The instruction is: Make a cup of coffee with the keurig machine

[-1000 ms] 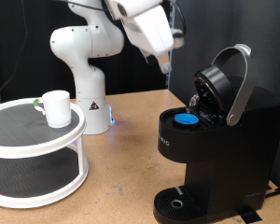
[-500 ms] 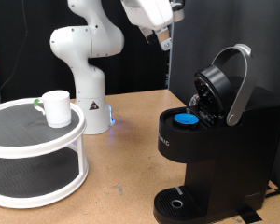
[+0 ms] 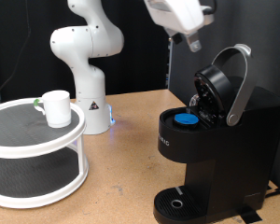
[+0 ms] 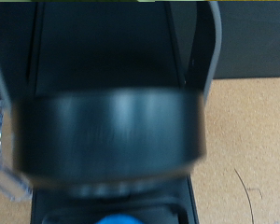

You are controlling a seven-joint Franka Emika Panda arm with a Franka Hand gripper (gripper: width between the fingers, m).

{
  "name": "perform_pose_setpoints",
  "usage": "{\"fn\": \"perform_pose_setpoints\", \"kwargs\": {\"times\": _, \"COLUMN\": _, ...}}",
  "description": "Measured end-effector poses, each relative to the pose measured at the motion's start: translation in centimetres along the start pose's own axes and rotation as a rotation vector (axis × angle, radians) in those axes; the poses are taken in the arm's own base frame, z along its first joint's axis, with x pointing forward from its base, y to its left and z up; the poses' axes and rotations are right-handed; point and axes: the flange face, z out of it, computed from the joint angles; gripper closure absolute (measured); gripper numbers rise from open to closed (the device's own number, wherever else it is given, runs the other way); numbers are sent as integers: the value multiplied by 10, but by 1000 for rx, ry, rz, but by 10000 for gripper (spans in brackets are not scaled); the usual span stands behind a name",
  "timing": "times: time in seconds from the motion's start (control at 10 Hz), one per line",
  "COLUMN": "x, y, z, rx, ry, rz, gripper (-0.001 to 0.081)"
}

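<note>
The keurig machine (image 3: 238, 140) stands at the exterior view's right with its lid (image 3: 217, 89) raised and its silver-grey handle (image 3: 241, 84) tilted back. A pod with a blue top (image 3: 185, 118) sits in the open chamber. My gripper (image 3: 193, 42) hangs at the exterior view's top, just above and slightly left of the raised lid, touching nothing. The white cup (image 3: 56, 107) stands upright on the top tier of a round white shelf (image 3: 28, 140) at the left. In the wrist view the blurred dark lid (image 4: 107, 135) fills the frame, with the blue pod (image 4: 117, 219) peeking out past it; no fingers show there.
The white robot base (image 3: 89, 70) stands behind the shelf. The round drip tray (image 3: 177, 203) sits at the machine's foot. Bare brown tabletop (image 3: 121, 168) lies between shelf and machine. A black curtain forms the background.
My gripper has swung towards the exterior view's right, from left of the machine to above its raised lid. The cup, pod and lid have not moved.
</note>
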Motion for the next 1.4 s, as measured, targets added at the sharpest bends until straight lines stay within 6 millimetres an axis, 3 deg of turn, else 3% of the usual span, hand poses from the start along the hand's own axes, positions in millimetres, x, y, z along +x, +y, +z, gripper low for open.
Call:
{"fn": "perform_pose_setpoints", "kwargs": {"times": 0.4, "x": 39, "y": -29, "z": 21, "rx": 0, "ry": 12, "rz": 0, "gripper": 1}}
{"fn": "perform_pose_setpoints", "kwargs": {"times": 1.0, "x": 70, "y": -62, "z": 29, "rx": -4, "ry": 27, "rz": 8, "gripper": 1}}
{"fn": "perform_pose_setpoints", "kwargs": {"times": 1.1, "x": 73, "y": -66, "z": 30, "rx": -5, "ry": 29, "rz": 9, "gripper": 44}}
{"fn": "perform_pose_setpoints", "kwargs": {"times": 1.3, "x": 77, "y": -73, "z": 33, "rx": -2, "ry": 26, "rz": 9, "gripper": 317}}
{"fn": "perform_pose_setpoints", "kwargs": {"times": 1.4, "x": 80, "y": -76, "z": 36, "rx": -2, "ry": 24, "rz": 8, "gripper": 317}}
